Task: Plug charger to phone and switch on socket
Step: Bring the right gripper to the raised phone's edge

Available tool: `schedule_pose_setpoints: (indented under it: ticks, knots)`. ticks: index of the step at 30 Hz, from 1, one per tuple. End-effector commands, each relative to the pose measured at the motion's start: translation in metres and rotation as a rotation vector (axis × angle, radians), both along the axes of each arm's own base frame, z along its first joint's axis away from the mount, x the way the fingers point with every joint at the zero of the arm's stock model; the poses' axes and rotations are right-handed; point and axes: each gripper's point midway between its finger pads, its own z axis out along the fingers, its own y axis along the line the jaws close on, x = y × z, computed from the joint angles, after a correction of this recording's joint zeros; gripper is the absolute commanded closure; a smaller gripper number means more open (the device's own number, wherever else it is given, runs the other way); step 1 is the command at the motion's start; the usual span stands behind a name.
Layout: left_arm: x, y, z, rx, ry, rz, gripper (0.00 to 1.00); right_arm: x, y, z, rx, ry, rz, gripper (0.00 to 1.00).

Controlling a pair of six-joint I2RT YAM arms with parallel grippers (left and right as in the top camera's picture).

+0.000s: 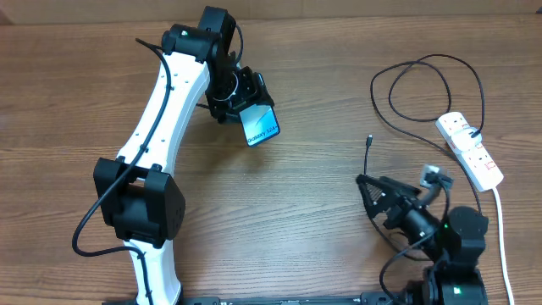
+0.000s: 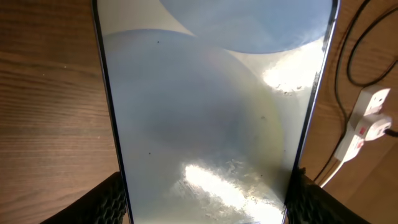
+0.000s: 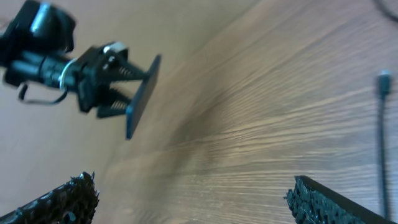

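Wooden table (image 1: 322,220) carries everything, and by my judgement you are only at the early part of the job. Your left gripper (image 1: 247,103) is closed on the phone (image 1: 262,127) and holds it up in the air, tilted, well apart from the socket (image 1: 470,150) on its left side. So the phone is in hand, and this is the only part I can count as done.

The socket lies flat near the right edge of the table. I cannot tell from its small red switches if it is on, so take the switching as a step that waits for you.

Your right gripper (image 1: 370,196) is raised and just to the left of the socket, with its fingers wide and nothing between them.

The charger (image 1: 423,59) loops on the table above and left of the socket. Its plug tip (image 1: 369,140) lies free on the wood, left of the socket and near the right gripper, touching neither gripper nor phone. You have yet to pick it up and bring it to the phone.
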Motion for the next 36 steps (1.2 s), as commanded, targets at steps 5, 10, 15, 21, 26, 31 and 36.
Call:
schedule_pose_setpoints:
  ticks: [5,10,15,21,26,31,36]
  knots:
    - [0.005,-0.011,0.019,-0.052,-0.023,0.056,0.51,0.032,0.039,-0.004,-0.027,-0.003,0.039,0.00]
    - [0.007,-0.026,0.021,-0.067,-0.045,0.051,0.51,0.055,0.082,0.005,0.028,-0.094,0.082,0.00]
    - [0.001,-0.050,0.023,-0.080,-0.056,0.022,0.51,0.076,0.110,-0.006,0.098,-0.128,0.054,0.00]
    - [-0.010,-0.079,0.025,-0.093,-0.070,-0.026,0.51,0.096,0.124,-0.014,0.144,-0.109,0.033,0.03]
    - [-0.019,-0.092,0.022,-0.071,-0.076,-0.055,0.51,0.105,0.129,-0.002,0.157,-0.134,0.029,0.09]
    - [-0.022,-0.097,0.021,-0.072,-0.064,-0.053,0.51,0.113,0.124,0.004,0.159,-0.152,-0.018,0.28]
    - [-0.023,-0.099,0.021,-0.083,-0.050,-0.034,0.52,0.116,0.120,0.003,0.156,-0.153,-0.044,0.45]
